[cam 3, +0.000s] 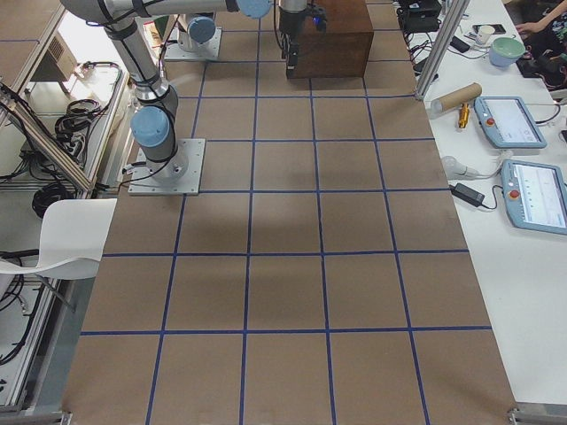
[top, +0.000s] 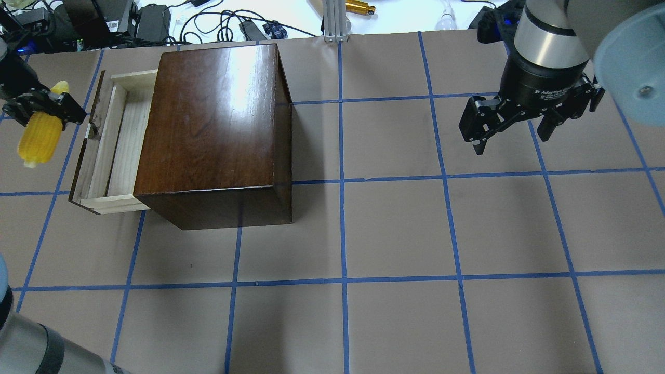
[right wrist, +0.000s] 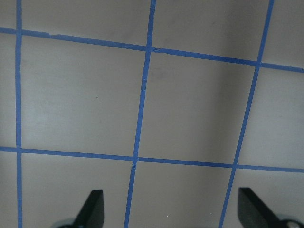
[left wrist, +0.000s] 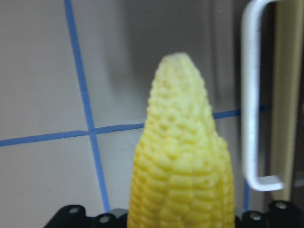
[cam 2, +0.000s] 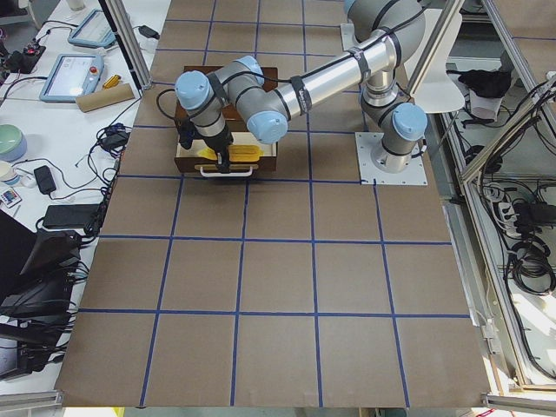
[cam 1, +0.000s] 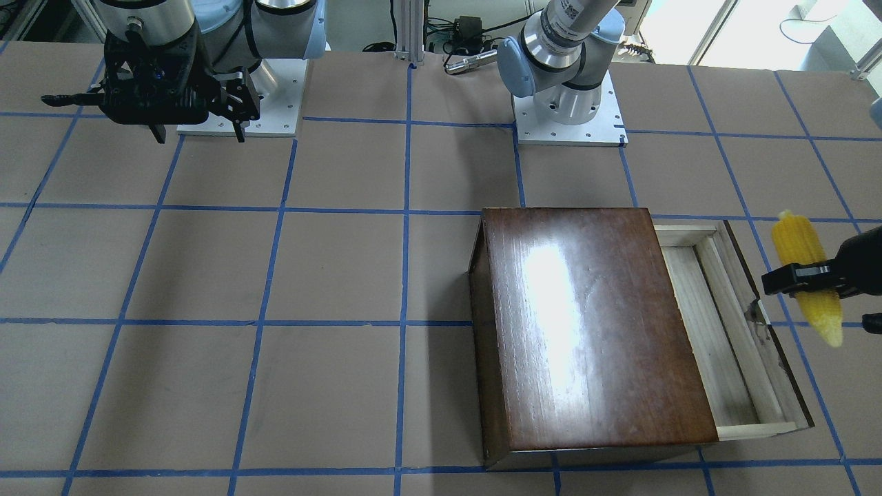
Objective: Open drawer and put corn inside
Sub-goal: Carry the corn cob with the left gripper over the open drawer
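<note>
Already the drawer stands pulled out of the box, so opening is done. Our left gripper pinches the corn, aloft just left of the drawer front; we have yet to lower it inside. Our right gripper hangs spread, empty, far right

The left arm reaches far out from its base, and the left gripper is clamped across the corn. The right arm hangs near its base, wrist pointing down. The right gripper is spread wide and holds nothing.
</note>
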Robot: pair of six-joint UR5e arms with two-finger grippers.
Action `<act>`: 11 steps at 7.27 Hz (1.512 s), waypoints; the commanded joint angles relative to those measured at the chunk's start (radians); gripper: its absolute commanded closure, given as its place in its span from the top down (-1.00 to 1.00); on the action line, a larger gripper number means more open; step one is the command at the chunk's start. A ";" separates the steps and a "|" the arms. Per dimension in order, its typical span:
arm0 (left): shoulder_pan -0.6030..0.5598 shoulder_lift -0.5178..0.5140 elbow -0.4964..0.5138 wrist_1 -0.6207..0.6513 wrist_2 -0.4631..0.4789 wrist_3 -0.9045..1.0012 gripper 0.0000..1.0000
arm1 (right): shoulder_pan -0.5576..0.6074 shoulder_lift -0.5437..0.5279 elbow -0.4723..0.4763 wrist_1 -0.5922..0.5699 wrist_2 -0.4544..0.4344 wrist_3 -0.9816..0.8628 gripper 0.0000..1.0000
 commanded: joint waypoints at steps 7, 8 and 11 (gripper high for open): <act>-0.101 -0.017 -0.005 0.007 -0.039 -0.175 1.00 | 0.000 0.000 0.000 0.000 -0.001 0.000 1.00; -0.101 -0.013 -0.005 0.007 -0.039 -0.175 1.00 | 0.000 0.000 0.000 0.000 -0.001 0.000 1.00; -0.100 -0.005 -0.005 0.004 -0.034 -0.175 1.00 | 0.000 0.000 0.000 0.000 -0.001 0.000 1.00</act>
